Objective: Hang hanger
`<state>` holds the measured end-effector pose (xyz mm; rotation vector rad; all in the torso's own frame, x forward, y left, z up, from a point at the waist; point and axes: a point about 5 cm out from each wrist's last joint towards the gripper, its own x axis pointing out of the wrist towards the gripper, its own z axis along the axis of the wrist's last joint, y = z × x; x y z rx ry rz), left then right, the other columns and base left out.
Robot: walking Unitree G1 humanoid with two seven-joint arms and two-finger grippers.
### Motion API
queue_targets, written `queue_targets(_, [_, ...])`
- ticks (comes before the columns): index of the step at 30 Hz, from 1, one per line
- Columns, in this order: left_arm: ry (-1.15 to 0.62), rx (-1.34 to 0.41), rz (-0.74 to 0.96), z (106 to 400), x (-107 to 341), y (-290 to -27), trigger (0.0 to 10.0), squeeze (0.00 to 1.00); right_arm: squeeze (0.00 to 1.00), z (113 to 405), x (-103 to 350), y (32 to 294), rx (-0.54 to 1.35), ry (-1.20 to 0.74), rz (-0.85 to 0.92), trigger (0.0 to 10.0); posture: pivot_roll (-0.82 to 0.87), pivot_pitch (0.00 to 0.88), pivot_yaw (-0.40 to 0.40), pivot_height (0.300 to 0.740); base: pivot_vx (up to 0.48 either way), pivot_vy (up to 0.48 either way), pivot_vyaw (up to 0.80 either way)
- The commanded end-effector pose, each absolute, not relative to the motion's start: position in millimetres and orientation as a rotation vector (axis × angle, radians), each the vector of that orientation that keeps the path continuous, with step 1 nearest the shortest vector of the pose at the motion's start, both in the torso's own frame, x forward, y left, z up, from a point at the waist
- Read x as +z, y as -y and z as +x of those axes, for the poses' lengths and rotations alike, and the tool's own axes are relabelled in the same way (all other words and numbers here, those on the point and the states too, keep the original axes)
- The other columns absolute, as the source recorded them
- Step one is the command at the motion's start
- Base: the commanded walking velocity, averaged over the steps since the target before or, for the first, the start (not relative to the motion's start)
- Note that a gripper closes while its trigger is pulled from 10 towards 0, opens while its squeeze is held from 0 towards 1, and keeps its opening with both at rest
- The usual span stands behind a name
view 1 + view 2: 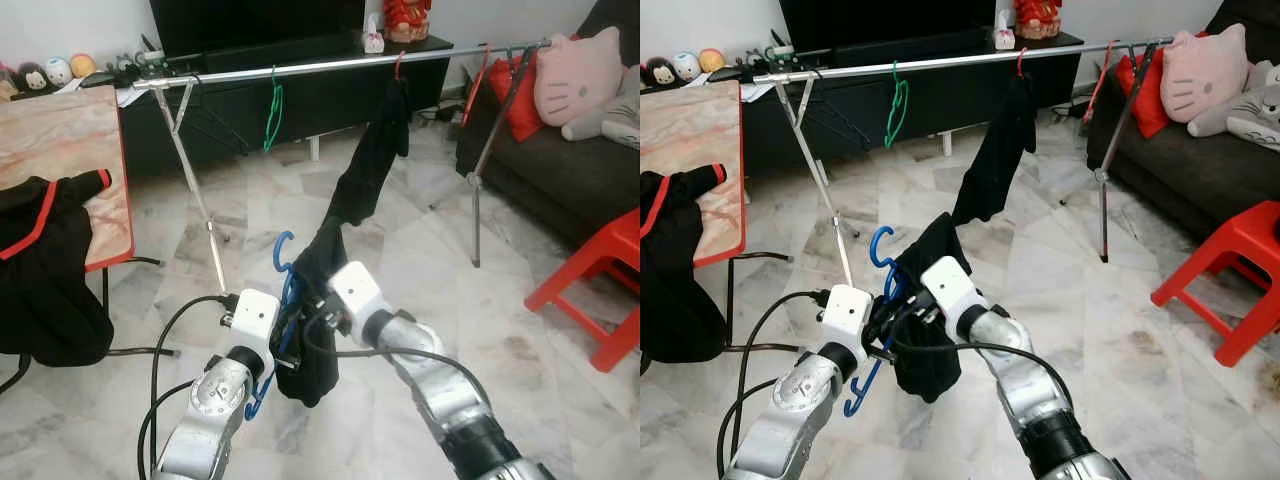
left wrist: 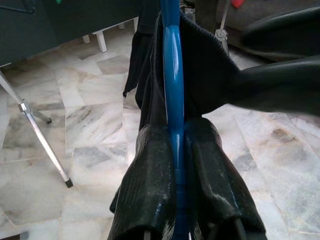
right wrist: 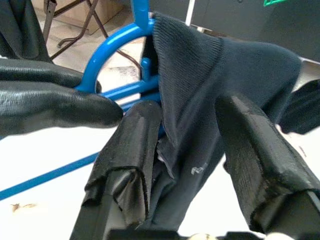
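Note:
My left gripper [image 2: 175, 132] is shut on the blue hanger [image 2: 172, 75], clamping its bar between both fingers. A dark garment [image 1: 315, 370] is draped over that hanger and hangs below my hands, low in front of me. The hanger's hook [image 1: 283, 250] points up. My right gripper [image 3: 192, 107] stands open around the garment's collar [image 3: 200, 85], cloth lying between its fingers. Beyond, the silver rail [image 1: 330, 66] carries a green hanger [image 1: 272, 110] and a black garment [image 1: 375, 150] on a red hanger.
A marble-topped table [image 1: 70, 150] with a black and red garment [image 1: 40, 260] is at the left. A red stool [image 1: 600, 280] and a sofa with a pink plush [image 1: 575, 70] are at the right. The rack's legs [image 1: 200, 200] stand on the tiled floor.

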<state>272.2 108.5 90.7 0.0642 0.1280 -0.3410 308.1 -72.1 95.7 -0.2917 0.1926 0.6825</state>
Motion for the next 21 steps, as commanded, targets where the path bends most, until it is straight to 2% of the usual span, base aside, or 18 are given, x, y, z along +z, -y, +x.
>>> queue_targets(1, [-0.059, -0.333, 0.05, 276.5, 102.4, -108.5, 10.0, 0.0, 1.0, 306.8, 99.4, 71.9, 0.688, -0.187, -0.284, 10.0, -0.08, 0.0, -0.001, 0.732, 0.0, 0.0, 0.0])
queue_targets(7, [-0.055, -0.332, 0.053, 277.6, 100.9, -108.8, 10.0, 0.0, 1.0, 299.8, 102.8, 80.6, 0.704, -0.192, -0.291, 10.0, -0.08, 0.0, -0.002, 0.732, 0.0, 0.0, 0.0])
queue_targets(21, [-0.056, -0.333, 0.052, 277.5, 100.5, -108.9, 10.0, 0.0, 1.0, 299.1, 104.5, 81.5, 0.709, -0.191, -0.294, 10.0, -0.08, 0.0, -0.002, 0.732, 0.0, 0.0, 0.0])
